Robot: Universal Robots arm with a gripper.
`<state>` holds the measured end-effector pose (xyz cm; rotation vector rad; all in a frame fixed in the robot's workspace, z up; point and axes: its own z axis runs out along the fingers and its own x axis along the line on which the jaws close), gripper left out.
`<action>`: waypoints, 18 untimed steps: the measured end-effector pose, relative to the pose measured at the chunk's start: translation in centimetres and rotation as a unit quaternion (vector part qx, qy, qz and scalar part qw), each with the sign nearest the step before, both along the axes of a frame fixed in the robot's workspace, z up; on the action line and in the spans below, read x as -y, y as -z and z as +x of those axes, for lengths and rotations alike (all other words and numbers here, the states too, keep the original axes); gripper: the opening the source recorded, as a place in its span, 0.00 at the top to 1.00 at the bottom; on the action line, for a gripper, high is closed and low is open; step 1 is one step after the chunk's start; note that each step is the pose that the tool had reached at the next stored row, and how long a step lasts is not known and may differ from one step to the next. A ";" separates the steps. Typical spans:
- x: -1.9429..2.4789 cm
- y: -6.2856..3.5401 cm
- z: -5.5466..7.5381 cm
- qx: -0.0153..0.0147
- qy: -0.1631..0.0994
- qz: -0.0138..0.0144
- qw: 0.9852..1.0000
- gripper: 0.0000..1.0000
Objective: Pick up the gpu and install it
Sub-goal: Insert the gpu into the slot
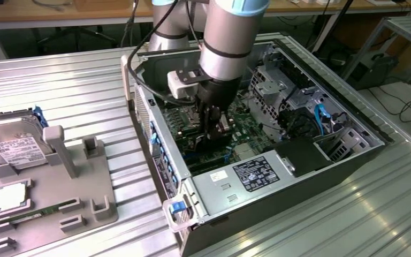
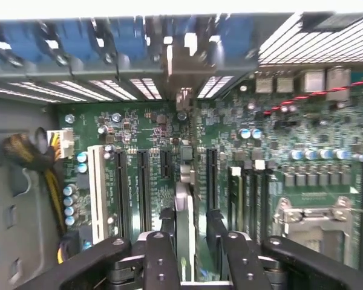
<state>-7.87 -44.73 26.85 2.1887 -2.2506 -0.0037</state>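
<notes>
You are looking at a ribbed silvery metal tabletop [image 1: 62, 85] carrying an open grey computer case [image 1: 263, 176], with wooden benches [image 1: 62, 13] standing behind. The black gripper [image 2: 190, 226] is reaching down inside the case over the green motherboard [image 2: 278, 151]. Its jaws are standing slightly apart, flanking the thin black gpu card [image 2: 183, 205], seen edge-on, sitting upright in a slot; you cannot tell whether they are pressing it.

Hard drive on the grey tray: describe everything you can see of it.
The hard drive is a flat silvery metal box with a white printed label on its upward face. It lies flat on the grey tray at the exterior view's left, with blue plastic pieces at its edge and a grey upright post beside it.
</notes>
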 end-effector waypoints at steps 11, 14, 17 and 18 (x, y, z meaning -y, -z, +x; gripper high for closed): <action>-0.26 -2.08 0.0 0.001 0.000 0.000 1.000 0.86; -0.27 -2.08 0.0 0.001 0.000 0.000 1.000 0.89; -0.27 -2.08 0.0 0.001 0.000 0.000 1.000 0.89; -0.26 -2.08 0.0 0.001 0.000 0.000 1.000 0.89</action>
